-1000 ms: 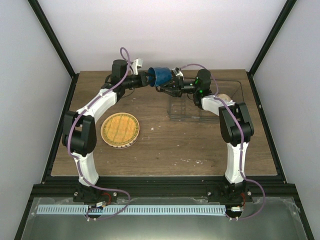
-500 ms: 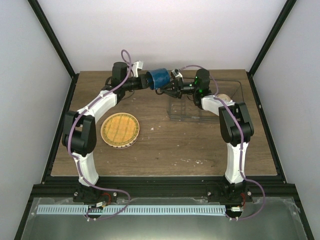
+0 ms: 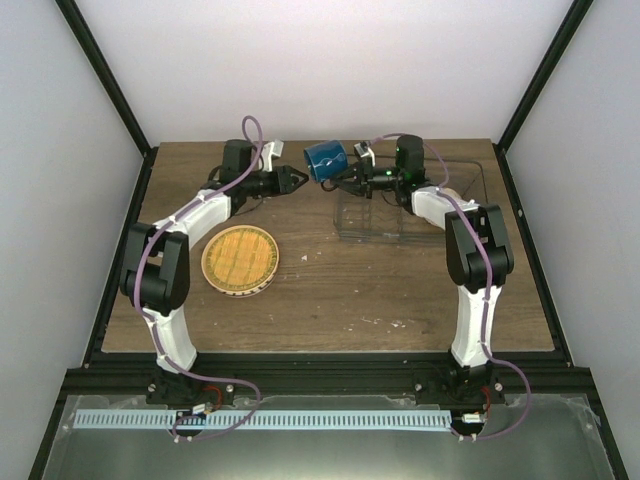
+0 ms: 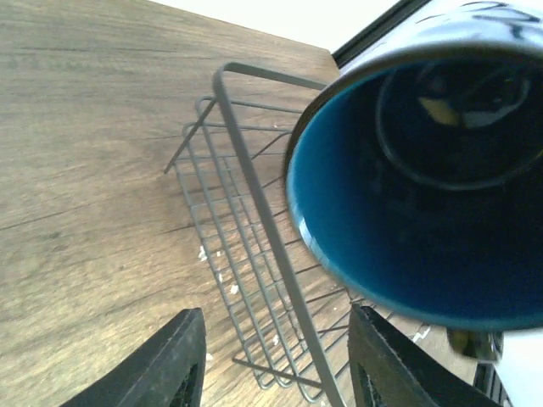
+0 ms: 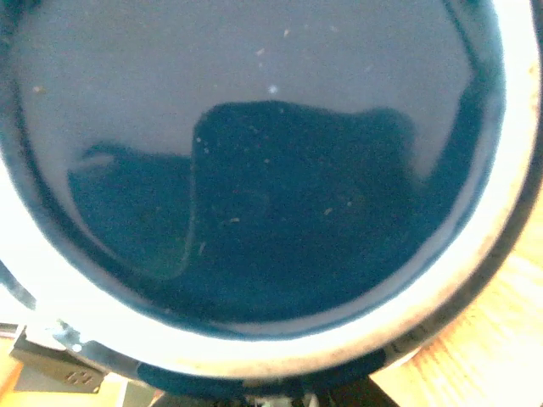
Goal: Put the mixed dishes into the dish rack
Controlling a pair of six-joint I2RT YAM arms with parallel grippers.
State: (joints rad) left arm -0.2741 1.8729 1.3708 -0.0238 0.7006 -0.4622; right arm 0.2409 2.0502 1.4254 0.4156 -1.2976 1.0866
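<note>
Dark blue mug (image 3: 325,160) aloft over the far tabletop (image 3: 330,290), right pincer (image 3: 346,176) pinching it, just left of the dark wire dish rack (image 3: 380,225), left pincer (image 3: 293,180) spread beside it, not touching.

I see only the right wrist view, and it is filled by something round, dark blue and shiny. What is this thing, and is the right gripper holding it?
Observer: It is a dark blue ceramic mug. The top view shows the right gripper closed on it, clear of the brown wooden table.
Operator: Is the left gripper touching it too?
Observer: No. The left gripper is open and apart from the mug, on its left.
Operator: Where is the dish rack?
Observer: The dark wire dish rack stands on the table's right half. In the left wrist view the mug's open mouth shows next to the rack's rim.
</note>
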